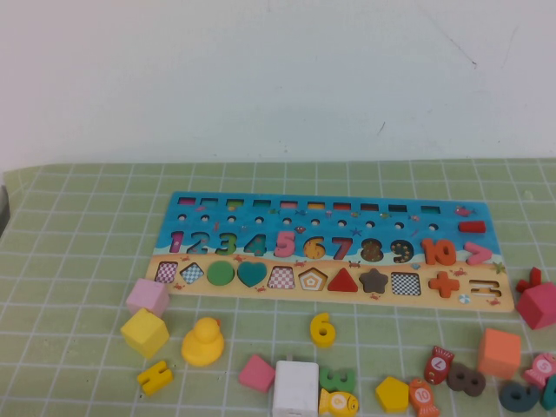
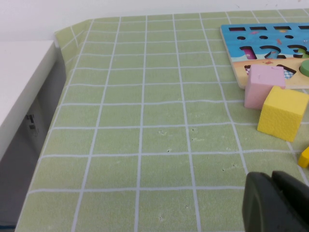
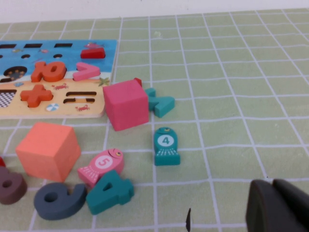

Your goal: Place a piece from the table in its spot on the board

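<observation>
The number-and-shape board (image 1: pixel 193 204) lies flat at the table's middle; an orange 10 (image 1: pixel 439 252) and an orange plus (image 1: pixel 444 283) sit in it. Loose pieces lie in front of it: a yellow 6 (image 1: pixel 322 329), a pink square (image 1: pixel 256 373), a yellow pentagon (image 1: pixel 392 393), a brown 8 (image 1: pixel 466 379). Neither gripper shows in the high view. My left gripper (image 2: pixel 273 203) is shut and empty over bare mat, near the yellow cube (image 2: pixel 282 112). My right gripper (image 3: pixel 273 205) is shut and empty, some way from the teal fish 4 (image 3: pixel 166 145) and teal 4 (image 3: pixel 110 191).
A pink cube (image 1: pixel 147 296), yellow cube (image 1: pixel 144 333), and yellow duck (image 1: pixel 203 341) stand front left, a white block front middle. An orange cube (image 1: pixel 499 352) and magenta cube (image 1: pixel 539 304) stand at the right. A white ledge (image 2: pixel 19 87) borders the mat's left edge.
</observation>
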